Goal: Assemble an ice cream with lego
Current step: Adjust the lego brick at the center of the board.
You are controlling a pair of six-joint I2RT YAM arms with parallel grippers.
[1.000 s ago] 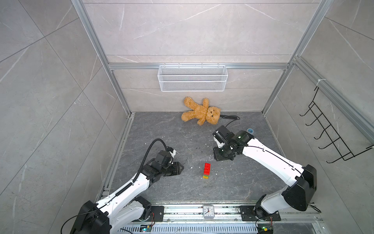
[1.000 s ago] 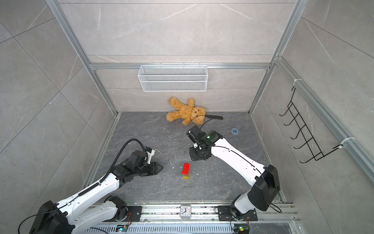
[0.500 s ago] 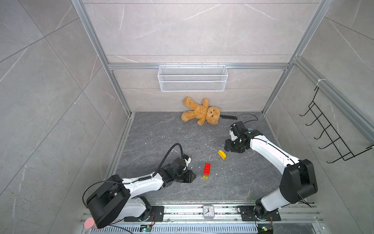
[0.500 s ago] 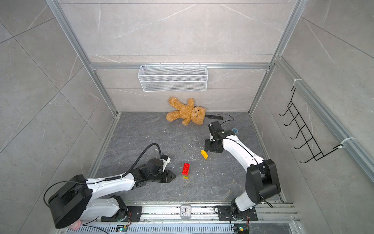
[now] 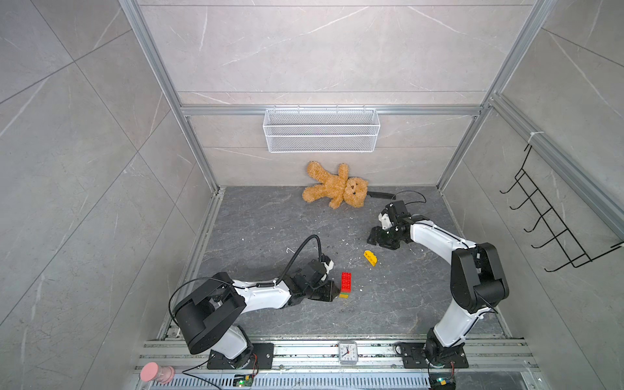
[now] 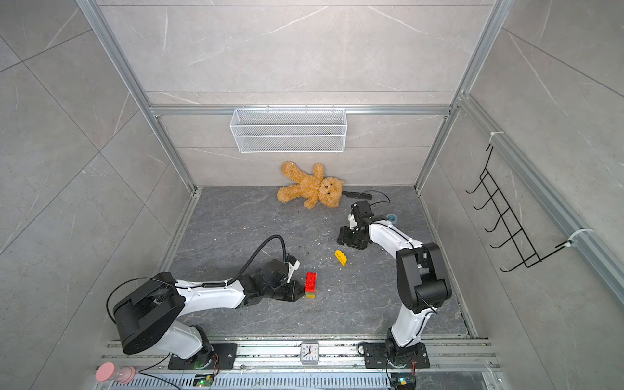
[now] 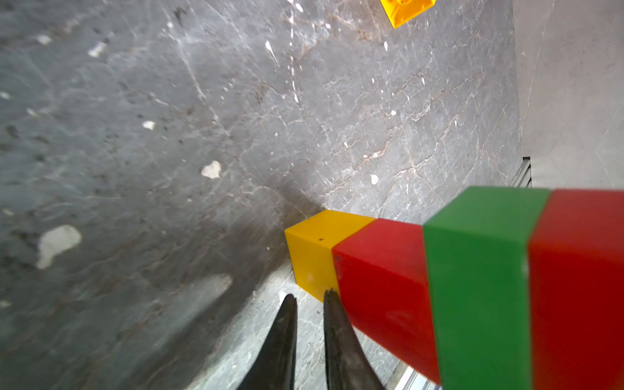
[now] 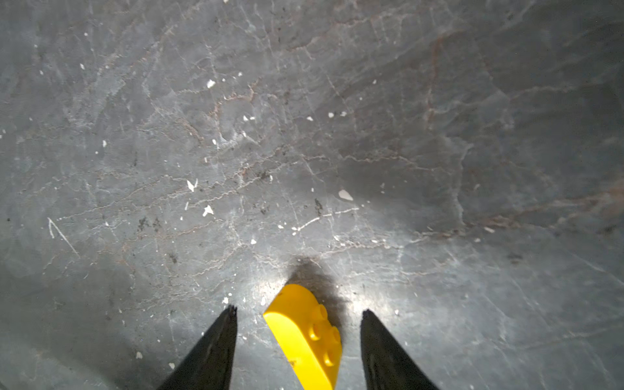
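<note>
The ice cream stack (image 5: 345, 285) (image 6: 310, 285) stands on the grey floor: yellow at the bottom, then red, green and a studded red top. Close up, the stack (image 7: 439, 287) fills one side of the left wrist view. My left gripper (image 7: 309, 299) (image 5: 329, 292) is shut and holds nothing. It sits low beside the stack's foot, one finger against the yellow and red bricks. The rounded yellow lego brick (image 5: 370, 258) (image 6: 341, 257) (image 8: 304, 337) lies loose on the floor. My right gripper (image 8: 299, 312) (image 5: 380, 239) is open just behind it, with the brick below and in front of its fingers, untouched.
A teddy bear (image 5: 337, 189) lies at the back wall beside a black tool (image 5: 380, 195). A blue ring (image 6: 391, 217) is on the floor behind the right arm. A wire basket (image 5: 320, 130) hangs on the back wall, a hook rack (image 5: 547, 219) on the right wall. A clock (image 5: 347, 352) is on the front rail.
The left gripper swung right to the foot of the stack and shut. The yellow rounded brick now lies on the floor; the right gripper opened, drew back, then edged towards it.
</note>
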